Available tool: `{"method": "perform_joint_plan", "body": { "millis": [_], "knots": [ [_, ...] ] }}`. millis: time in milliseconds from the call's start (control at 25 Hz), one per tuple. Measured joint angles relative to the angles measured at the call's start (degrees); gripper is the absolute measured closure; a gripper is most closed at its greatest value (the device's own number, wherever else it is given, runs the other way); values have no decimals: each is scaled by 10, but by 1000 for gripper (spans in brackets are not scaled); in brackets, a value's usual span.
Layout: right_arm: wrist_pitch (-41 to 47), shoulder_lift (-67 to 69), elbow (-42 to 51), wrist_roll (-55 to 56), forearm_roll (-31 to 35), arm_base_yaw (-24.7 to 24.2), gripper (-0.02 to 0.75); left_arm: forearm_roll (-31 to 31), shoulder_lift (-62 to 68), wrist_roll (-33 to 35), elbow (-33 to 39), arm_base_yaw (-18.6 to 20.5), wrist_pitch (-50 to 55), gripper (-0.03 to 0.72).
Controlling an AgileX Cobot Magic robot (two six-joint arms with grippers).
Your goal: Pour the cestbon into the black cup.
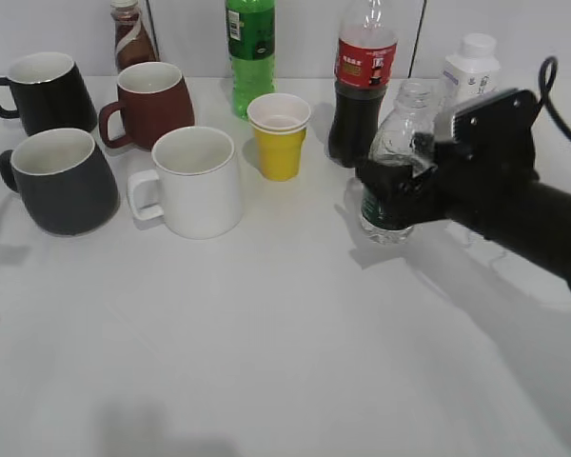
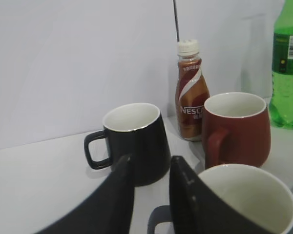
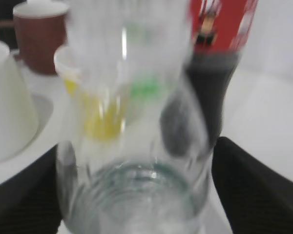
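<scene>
The cestbon [image 1: 397, 143], a clear ribbed bottle with a dark green label and no cap, stands upright at the right of the table. My right gripper [image 1: 390, 186] is open around its lower body. In the right wrist view the cestbon [image 3: 132, 146] fills the frame between the right gripper's [image 3: 136, 195] dark fingers. The black cup [image 1: 62, 181], a large charcoal mug with a white inside, stands at the far left. My left gripper [image 2: 151, 168] is out of the exterior view. It hovers short of the black cup [image 2: 244, 200], with its fingers slightly apart and empty.
A glossy black mug [image 1: 48, 90] and a brown-red mug [image 1: 152, 105] stand behind the black cup. A white mug [image 1: 200, 181] and a yellow paper cup [image 1: 279, 138] stand mid-table. A green soda bottle [image 1: 250, 48], a cola bottle [image 1: 362, 86], a coffee bottle [image 1: 131, 38] and a white bottle [image 1: 471, 67] line the back.
</scene>
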Motion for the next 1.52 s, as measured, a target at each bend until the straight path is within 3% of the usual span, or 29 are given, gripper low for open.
{"method": "perform_joint_plan", "body": {
  "millis": [240, 360, 520, 600, 720, 1000, 1200, 1520],
  "knots": [
    [56, -126, -1, -18, -6, 1, 66, 0, -133, -26, -2, 0, 149, 482],
    [170, -234, -9, -17, -27, 10, 69, 1, -229, -50, -38, -9, 353, 449],
    [328, -384, -13, -10, -54, 25, 86, -29, -371, -58, -128, -38, 621, 307],
    [425, -459, -13, -4, -59, 41, 94, -49, -421, -59, -164, -55, 717, 202],
    [591, -565, -13, 11, -51, 71, 103, -64, -496, -59, -181, -70, 826, 106],
    [990, -786, -13, 3, 41, 111, 118, -78, -674, -59, -183, -73, 1071, 93],
    [1177, -872, 1, -1, 73, 111, 139, -52, -748, -59, -180, -73, 1159, 101],
    [1177, -915, 29, -10, 99, 111, 143, -69, -760, -56, -134, -73, 1145, 110]
  ]
}}
